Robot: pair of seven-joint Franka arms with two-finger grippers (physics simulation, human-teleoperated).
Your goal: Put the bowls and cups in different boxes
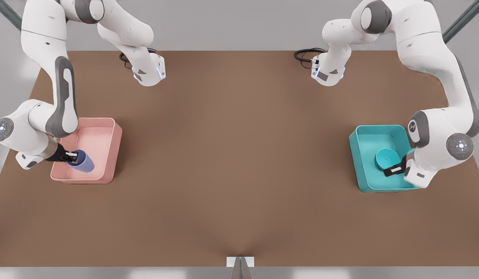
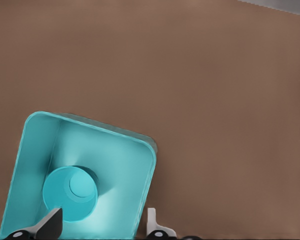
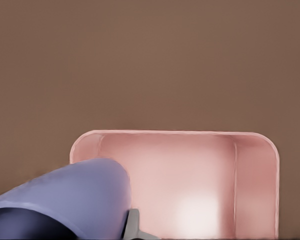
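Note:
The teal bowl [image 1: 386, 158] lies inside the teal box [image 1: 359, 155] at the front view's right. My left gripper [image 1: 394, 169] hangs just over the bowl's near rim, open; in the left wrist view its fingertips [image 2: 52, 222] stand wide apart, the left one over the bowl's rim, the right one just outside the teal box's right wall. At the front view's left, my right gripper [image 1: 72, 156] is shut on the lavender cup [image 1: 82, 162], which is held tilted over the pale pink box [image 1: 107, 128]. The cup [image 3: 70, 195] hides one finger in the right wrist view, above the pink box [image 3: 255, 150].
Both boxes sit on a brown table [image 1: 239, 155], one near each side edge. The two arms' bases [image 1: 148, 71] stand at the table's far edge, with black cables beside them. A small grey mount [image 1: 240, 263] sits at the near edge.

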